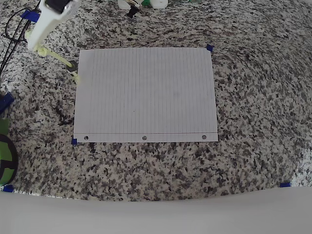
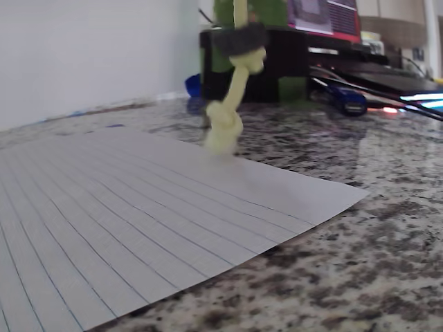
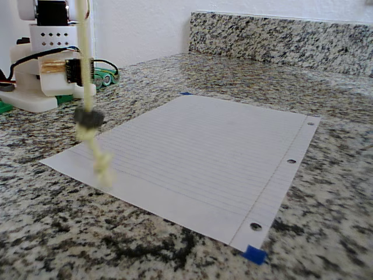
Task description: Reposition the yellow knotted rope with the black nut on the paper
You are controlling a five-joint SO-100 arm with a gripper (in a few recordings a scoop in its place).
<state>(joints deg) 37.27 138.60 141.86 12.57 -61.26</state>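
Note:
The yellow knotted rope point(image 3: 86, 70) hangs straight down in the air, with the black nut point(image 3: 88, 118) threaded on it above the lower knot point(image 3: 103, 161). My white gripper point(image 1: 38, 45) is at the top left of the overhead view, shut on the rope's upper end; its jaws are hidden from that angle. In that view the rope point(image 1: 58, 57) slants toward the paper's upper left corner, nut point(image 1: 72, 65) just outside the edge. In the wrist view the nut point(image 2: 239, 39) and knot point(image 2: 223, 126) dangle over the paper's far edge point(image 2: 228, 162). The white lined paper point(image 1: 146, 92) lies flat on the granite counter.
The arm's white base point(image 3: 46, 76) stands behind the rope at the left. Black cables point(image 1: 12, 36) run along the left side, and a green and black object point(image 1: 5, 156) sits at the left edge. Blue tape marks point(image 3: 254, 254) hold the paper's corners. A granite backsplash point(image 3: 280, 35) bounds the counter.

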